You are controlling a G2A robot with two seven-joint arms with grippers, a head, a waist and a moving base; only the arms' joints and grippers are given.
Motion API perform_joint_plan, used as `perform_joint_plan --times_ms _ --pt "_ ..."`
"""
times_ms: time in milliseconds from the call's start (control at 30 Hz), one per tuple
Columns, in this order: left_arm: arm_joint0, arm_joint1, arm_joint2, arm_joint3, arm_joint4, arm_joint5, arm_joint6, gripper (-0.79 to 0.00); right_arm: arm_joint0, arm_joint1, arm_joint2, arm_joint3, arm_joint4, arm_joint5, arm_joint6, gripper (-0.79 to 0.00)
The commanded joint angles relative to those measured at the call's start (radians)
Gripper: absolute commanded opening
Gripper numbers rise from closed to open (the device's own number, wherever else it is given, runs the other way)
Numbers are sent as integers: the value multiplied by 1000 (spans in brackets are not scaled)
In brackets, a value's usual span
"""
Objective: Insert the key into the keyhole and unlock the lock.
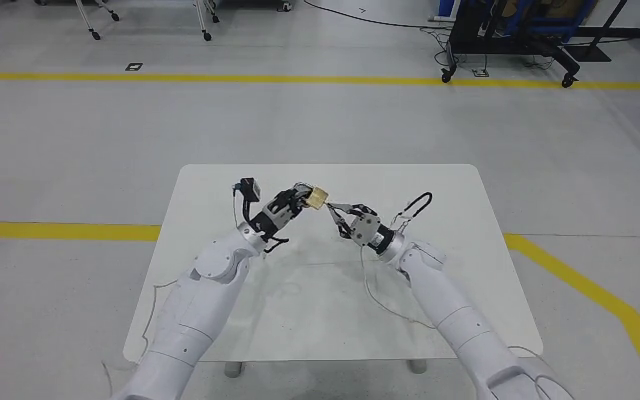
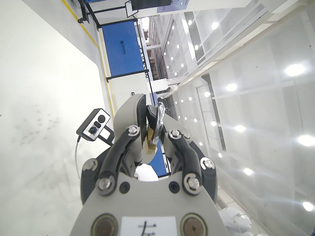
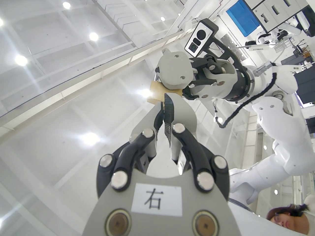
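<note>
Left gripper (image 1: 306, 196) is clamping the lock (image 1: 318, 197) and holding it in the air over the tabletop (image 1: 300, 320), nearer the far edge, about mid-width. Right gripper (image 1: 333, 207) is sitting with its fingers pinched together, tips right at the lock's brass body. Top view is giving the layout: both grippers nose to nose. Left wrist view is adding grasp detail: pads squeezing the brass body, silver shackle (image 2: 160, 120) running up between the fingers. Right wrist view is showing the brass face meeting the right gripper's tips. Key is too small to tell between the pinched pads.
</note>
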Motion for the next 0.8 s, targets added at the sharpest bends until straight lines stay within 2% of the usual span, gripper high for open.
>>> perform_joint_plan --times_ms 0,167,233,333,467,600,767 --pt "2 2 -6 -10 20 2 6 -785 -9 5 10 -17 -17 -16 9 0" --pt "1 10 -11 -48 108 30 3 -785 -63 33 75 -105 -109 -104 22 0" --pt "-1 13 -5 -67 163 51 1 -785 -106 49 127 -165 -161 -168 -8 0" --pt "-8 18 17 -100 283 95 -4 -785 -204 76 222 -297 -229 -249 -60 0" --pt "-23 21 74 -144 467 174 -23 -785 -351 102 357 -471 -260 -302 -131 0" --pt "-50 18 142 -157 604 266 -66 -785 -351 102 357 -471 -260 -302 -131 0" --pt "-93 5 207 -105 640 408 -135 -785 -351 102 357 -471 -260 -302 -131 0"
